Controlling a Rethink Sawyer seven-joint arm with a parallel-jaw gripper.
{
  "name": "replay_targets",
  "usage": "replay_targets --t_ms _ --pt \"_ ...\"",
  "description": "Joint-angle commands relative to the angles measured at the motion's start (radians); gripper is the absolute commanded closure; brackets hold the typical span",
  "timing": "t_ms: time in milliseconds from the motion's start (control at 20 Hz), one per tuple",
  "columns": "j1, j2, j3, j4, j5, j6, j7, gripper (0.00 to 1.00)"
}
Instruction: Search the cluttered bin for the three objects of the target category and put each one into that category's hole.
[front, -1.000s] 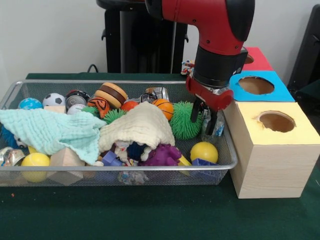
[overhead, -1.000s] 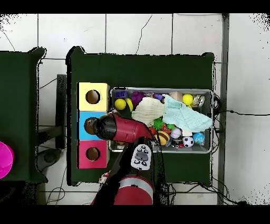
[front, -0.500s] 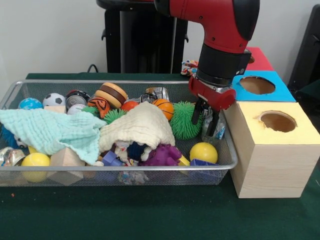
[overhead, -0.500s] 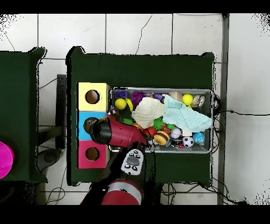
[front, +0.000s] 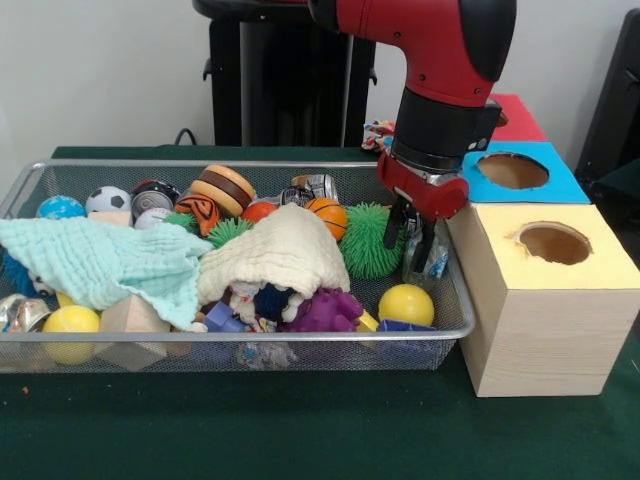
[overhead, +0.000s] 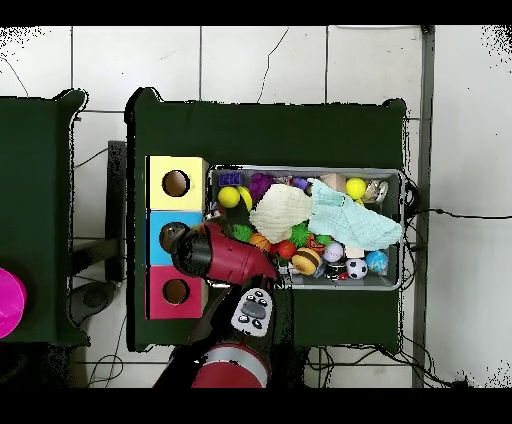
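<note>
Silver wire mesh formed the long bin (front: 300, 345) that filled the lower left and middle of the front view, and my gripper (front: 418, 243) hung at its right end, just left of the yellow-topped wooden box with a round hole (front: 552, 243). My two dark fingers (front: 424, 247) were open around a clear plastic bottle with a blue label (front: 430, 262), which stood nearly upright between them, its lower part level with the bin's rim. Left of the bottle sat a green spiky rubber ball (front: 368, 240), and below it a plain yellow ball (front: 407, 304). A cream knitted cloth (front: 280, 255) lay heaped at mid-frame over a purple knobbly toy (front: 322, 310), with a pale mint muslin cloth (front: 100, 265) spread across the left. A small orange basketball (front: 326, 214) and a brown-and-tan layered disc toy (front: 222, 189) rested toward the back of the bin. Behind the yellow box, at upper right, was the blue-topped box with a round hole (front: 515, 171).

In the overhead view my red arm (overhead: 222, 255) covered my fingers, so their state could not be read there. The arm's end lay over the bin's (overhead: 304, 171) lower left corner, beside the blue box (overhead: 158, 238). The yellow box (overhead: 176, 183) was above it at centre left, and a red-topped box with a round hole (overhead: 176, 291) below.
</note>
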Motion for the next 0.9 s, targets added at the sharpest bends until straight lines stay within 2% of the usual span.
replay_targets --t_ms 50,150,300,450,600,900 --pt "0.056 0.022 0.166 0.144 0.11 -0.012 0.271 0.0" --pt "0.091 0.025 0.141 0.148 0.164 0.002 0.308 0.0" --pt "0.204 0.058 0.027 0.106 0.264 0.089 0.368 0.0" --pt "0.29 0.102 -0.066 0.077 0.318 0.143 0.39 0.0" --pt "0.315 0.141 -0.081 0.064 0.364 0.116 0.389 0.0" --pt "0.262 0.162 -0.025 0.072 0.379 0.027 0.353 0.0"
